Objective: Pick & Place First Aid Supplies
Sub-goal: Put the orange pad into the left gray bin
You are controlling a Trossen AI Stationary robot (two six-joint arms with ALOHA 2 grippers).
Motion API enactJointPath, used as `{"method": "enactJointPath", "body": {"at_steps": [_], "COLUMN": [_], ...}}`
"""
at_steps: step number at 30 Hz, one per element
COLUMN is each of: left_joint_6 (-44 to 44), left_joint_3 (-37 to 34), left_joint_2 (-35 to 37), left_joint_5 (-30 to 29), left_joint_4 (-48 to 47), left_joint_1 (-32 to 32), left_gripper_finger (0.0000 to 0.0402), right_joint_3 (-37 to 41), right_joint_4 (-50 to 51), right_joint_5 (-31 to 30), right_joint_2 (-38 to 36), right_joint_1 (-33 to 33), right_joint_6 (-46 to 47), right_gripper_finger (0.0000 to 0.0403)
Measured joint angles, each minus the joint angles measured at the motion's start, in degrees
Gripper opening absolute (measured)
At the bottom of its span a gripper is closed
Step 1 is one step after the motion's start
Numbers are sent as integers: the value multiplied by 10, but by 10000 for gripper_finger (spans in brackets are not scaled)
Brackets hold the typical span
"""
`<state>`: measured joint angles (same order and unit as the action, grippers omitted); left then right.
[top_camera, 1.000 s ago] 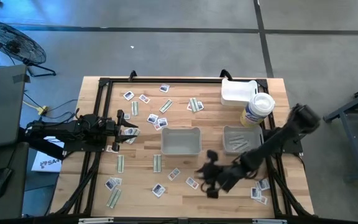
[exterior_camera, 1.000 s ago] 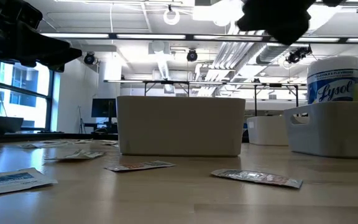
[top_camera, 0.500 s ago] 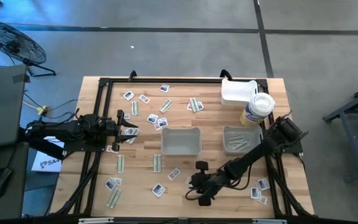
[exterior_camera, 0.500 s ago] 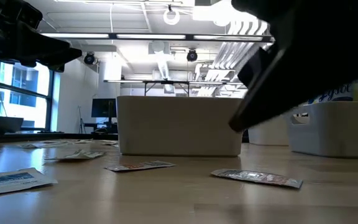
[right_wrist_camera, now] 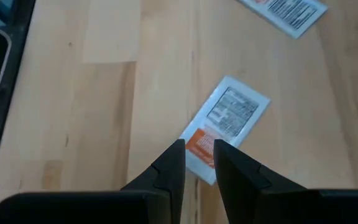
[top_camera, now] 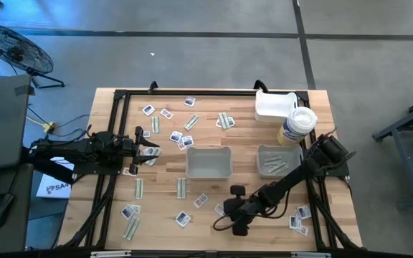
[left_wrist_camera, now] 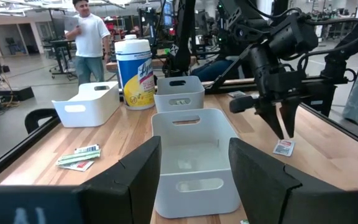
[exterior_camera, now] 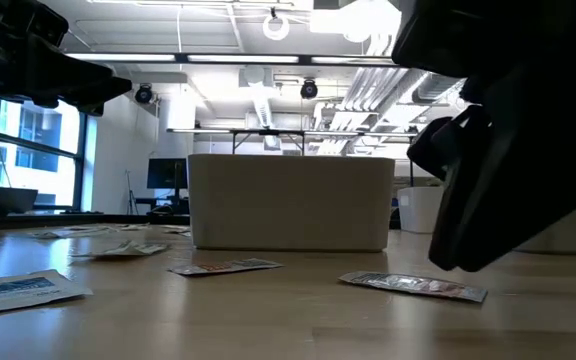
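Packet (right_wrist_camera: 224,129) under right end effector (right_wrist_camera: 199,155), fingers narrowly parted; tray (top_camera: 209,163) near; left spread.

A wooden table (exterior_camera: 268,325) is seen at surface level. A pale tray (exterior_camera: 290,200) stands at centre. Just in front of it a flat packet (exterior_camera: 224,267) lies, and a longer strip (exterior_camera: 413,286) lies nearer, to the right. A white packet with blue print (exterior_camera: 18,288) is seen at the left edge, with more packets (exterior_camera: 118,248) farther back. A dark arm (exterior_camera: 513,150) fills the right side, close to the camera; its fingers point down toward the table. Another dark arm (exterior_camera: 38,55) is seen at upper left.
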<state>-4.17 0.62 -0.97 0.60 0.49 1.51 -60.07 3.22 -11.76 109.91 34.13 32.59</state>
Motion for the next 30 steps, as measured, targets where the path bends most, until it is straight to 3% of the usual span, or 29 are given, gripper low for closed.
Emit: {"method": "enactJointPath", "body": {"at_steps": [15, 21, 26, 30], "left_joint_6": [0, 0, 0, 0], "left_joint_3": [0, 0, 0, 0], "left_joint_2": [0, 0, 0, 0], "left_joint_5": [0, 0, 0, 0], "left_joint_4": [0, 0, 0, 0], "left_joint_1": [0, 0, 0, 0], "left_gripper_finger": [186, 186, 186, 186], "right_joint_3": [-1, 0, 0, 1], "right_joint_4": [-36, 18, 120, 158], "right_joint_5": [9, 25, 33, 4], "right_joint_2": [24, -1, -35, -55], "right_joint_1": [0, 0, 0, 0], "right_joint_6": [19, 22, 48, 59], "right_gripper_finger": [78, 78, 78, 78]}}
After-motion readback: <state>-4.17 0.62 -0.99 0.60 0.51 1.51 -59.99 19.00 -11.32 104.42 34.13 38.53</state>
